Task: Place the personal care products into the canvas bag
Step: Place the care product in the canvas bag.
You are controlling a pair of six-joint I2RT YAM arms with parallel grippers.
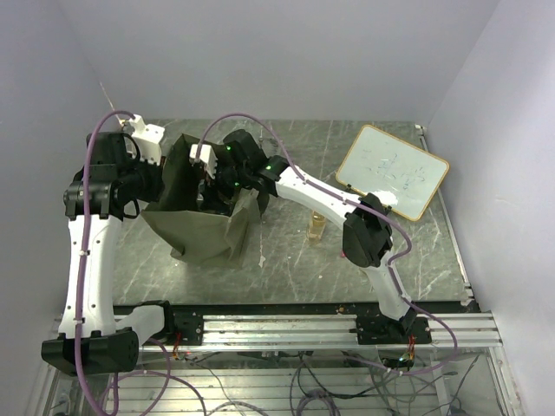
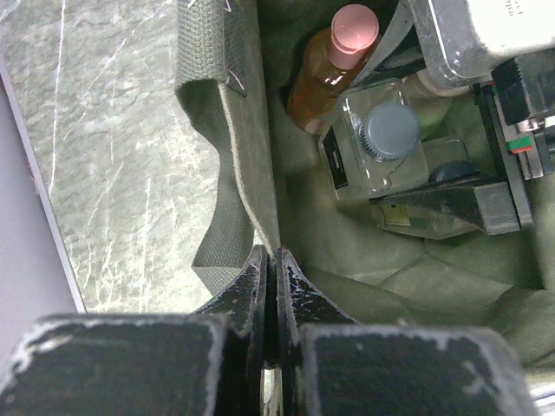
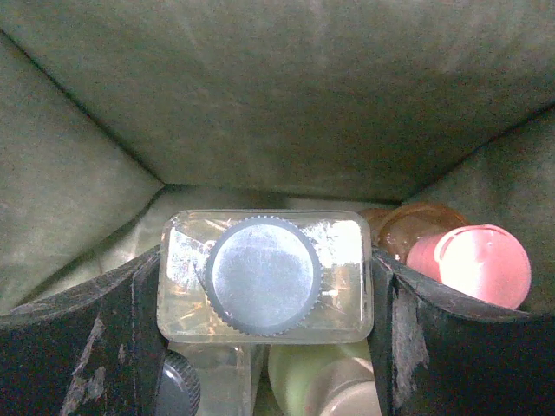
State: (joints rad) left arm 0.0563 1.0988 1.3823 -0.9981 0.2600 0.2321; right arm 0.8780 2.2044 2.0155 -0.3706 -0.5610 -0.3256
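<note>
The olive-green canvas bag (image 1: 204, 230) stands open at the table's left. My left gripper (image 2: 276, 269) is shut on the bag's rim (image 2: 247, 173) beside a strap handle. My right gripper (image 3: 264, 290) is down inside the bag, its fingers (image 3: 408, 338) pressed on both sides of a clear square bottle with a dark cap (image 3: 264, 273). Around it in the bag are an orange bottle with a pink cap (image 3: 468, 264), a pale yellow-green bottle (image 3: 316, 377) and another dark-capped clear bottle (image 3: 178, 386). One small amber bottle (image 1: 316, 225) stands on the table under the right arm.
A wooden-framed whiteboard (image 1: 392, 171) lies at the back right. A thin red marker pen (image 1: 262, 251) lies just right of the small amber bottle. The bag's walls (image 3: 277, 95) close round the right gripper. White walls bound the table on three sides.
</note>
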